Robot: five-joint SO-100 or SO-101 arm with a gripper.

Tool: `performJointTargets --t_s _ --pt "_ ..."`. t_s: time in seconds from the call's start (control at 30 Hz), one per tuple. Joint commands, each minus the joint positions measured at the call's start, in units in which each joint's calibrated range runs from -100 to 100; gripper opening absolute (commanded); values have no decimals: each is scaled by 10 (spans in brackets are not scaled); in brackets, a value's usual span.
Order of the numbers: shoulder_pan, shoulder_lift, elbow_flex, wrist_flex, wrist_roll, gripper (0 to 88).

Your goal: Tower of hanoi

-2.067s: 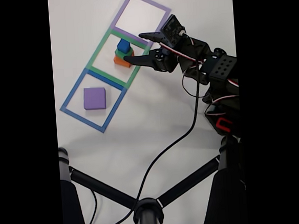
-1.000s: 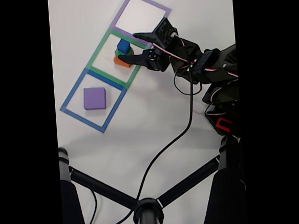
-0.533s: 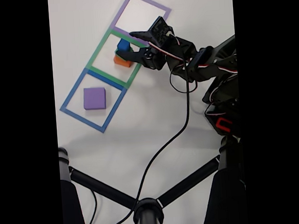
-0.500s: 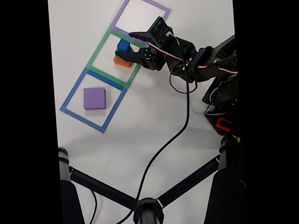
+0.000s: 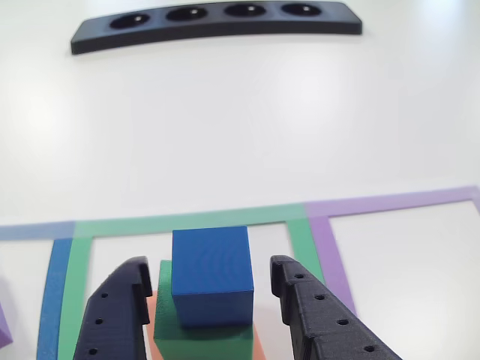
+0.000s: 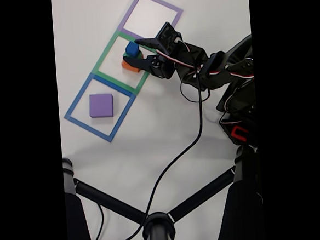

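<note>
Straddling the blue cube (image 5: 211, 276) with both black fingers, one to each side, a clear gap showing between each finger and the cube's faces in the other view. Gripper (image 5: 210, 281) spread wider than the cube, holding nothing. In the fixed view, gripper (image 6: 135, 50) seen reaching in from the right of the cube (image 6: 132, 48), the arm's body trailing off toward the right edge.

Taken relative to the blue cube:
- Directly beneath and touching: green block (image 5: 201, 341), wider than the cube, its top face showing to the left and front of it in the other view.
- Beneath that: salmon-orange block (image 5: 153, 324), just a thin edge visible at the left of the green block; in the fixed view a corner (image 6: 127, 66) seen below the stack.
- Around the stack on the table: green tape square (image 5: 187, 223), (image 6: 102, 57).
- To the right in the other view, and above in the fixed view: purple tape square (image 5: 390, 202), (image 6: 173, 9), sharing an edge with the green one.
- Below and left in the fixed view, well apart: purple block (image 6: 101, 105), lying flat inside the blue tape square (image 6: 76, 98).
- Far behind in the other view: black strip (image 5: 216, 24) with four round recesses.

Black cable (image 6: 176, 157) noted running from the arm across the white table (image 6: 150, 131) to the lower edge.
</note>
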Motion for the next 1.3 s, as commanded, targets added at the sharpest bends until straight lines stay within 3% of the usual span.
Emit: performJointTargets --t_s 0.0,0.5,0.73,0.93,1.27 --pt "-14 -1 -19 -18 6 112" --pt "-16 -6 -17 -16 6 26" --pt "-14 -89 -19 78 6 16" --pt "-16 -226 -73 285 6 16" --pt "-18 -380 -406 874 6 11"
